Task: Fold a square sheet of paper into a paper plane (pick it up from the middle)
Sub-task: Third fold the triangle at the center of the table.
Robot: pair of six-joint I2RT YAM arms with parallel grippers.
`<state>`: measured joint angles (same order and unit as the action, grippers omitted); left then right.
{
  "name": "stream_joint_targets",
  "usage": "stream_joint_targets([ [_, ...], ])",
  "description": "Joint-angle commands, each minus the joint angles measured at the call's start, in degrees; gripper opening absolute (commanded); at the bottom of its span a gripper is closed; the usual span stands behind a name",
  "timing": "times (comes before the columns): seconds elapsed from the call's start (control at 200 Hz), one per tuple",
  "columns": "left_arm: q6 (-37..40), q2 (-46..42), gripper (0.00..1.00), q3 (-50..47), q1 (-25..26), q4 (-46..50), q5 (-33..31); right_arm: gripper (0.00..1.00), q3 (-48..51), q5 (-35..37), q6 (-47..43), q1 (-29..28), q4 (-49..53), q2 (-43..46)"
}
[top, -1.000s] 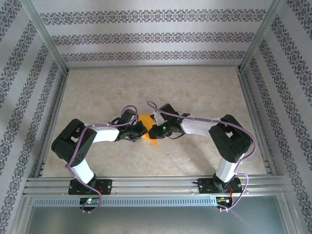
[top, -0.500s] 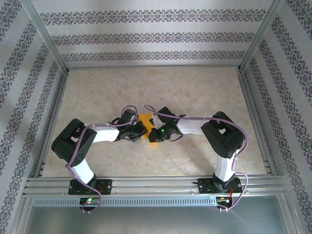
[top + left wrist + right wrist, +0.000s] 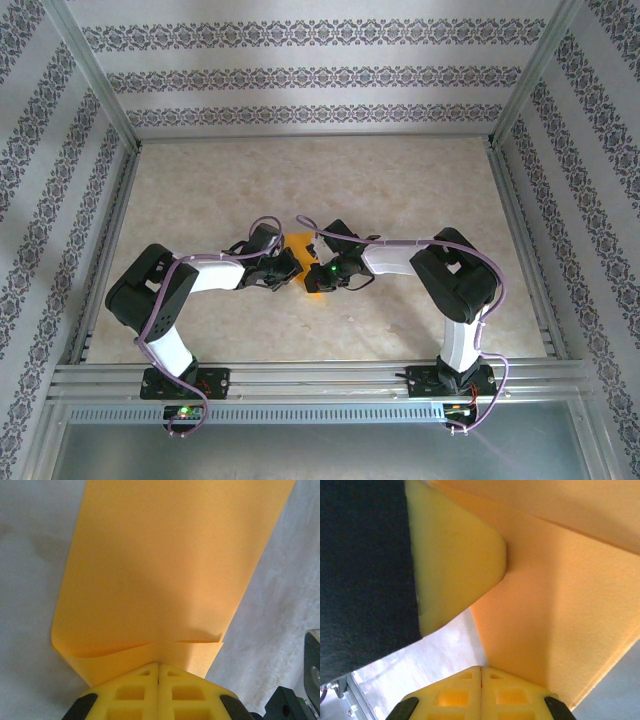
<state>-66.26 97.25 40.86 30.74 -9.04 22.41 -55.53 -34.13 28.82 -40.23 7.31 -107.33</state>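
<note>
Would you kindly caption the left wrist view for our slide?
Left gripper shut on the near edge of the creased orange sheet.

- Top cam: fixed, high up & behind the arm bases, tilted down and fwd over the whole table (image 3: 400,190); far off, both arms small in frame, walls round the edges
- L wrist cam: just behind left gripper (image 3: 158,666), looks along it, v close on paper (image 3: 160,570), table right under
- R wrist cam: same setup behind right gripper (image 3: 481,670), v close, faces paper from opp side
- Shared: all 3 see paper at table centre; R wrist cam also catches left gripper's pad (image 3: 455,560)
</note>
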Motion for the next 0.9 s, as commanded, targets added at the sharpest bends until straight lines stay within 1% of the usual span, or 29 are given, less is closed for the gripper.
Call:
stream_joint_targets([
  [0.0,1.65,2.57,0.04,-0.09,0.12,9.67,-2.68,0.06,2.79,-0.69,0.28,1.09,-0.40,-1.36],
  [0.075,1.85,2.82,0.03,-0.01,0.08,10.81,-3.24,0.06,5.03,-2.39,0.13,1.70,-2.26,-0.74],
  [0.32,2.30,3.80,0.02,0.34,-0.33,12.46,-3.16,0.07,10.58,-4.89,-1.30,1.92,-1.65,5.22],
  [0.465,2.87,4.07,0.02,1.10,-0.40,12.66,-2.66,0.08,12.90,-4.81,-1.74,2.50,-0.35,10.04],
  [0.63,3.41,4.20,0.02,1.80,-0.38,11.38,-1.23,0.08,10.71,-2.39,-1.84,3.01,-0.14,13.85],
  [0.709,3.41,4.08,0.02,1.88,-0.34,10.86,-0.73,0.09,8.42,-1.16,-1.84,2.94,-0.31,12.82],
  [0.894,3.33,4.08,0.02,2.02,-0.35,9.28,0.45,0.07,3.36,-0.63,-1.56,2.69,-0.55,5.88],
])
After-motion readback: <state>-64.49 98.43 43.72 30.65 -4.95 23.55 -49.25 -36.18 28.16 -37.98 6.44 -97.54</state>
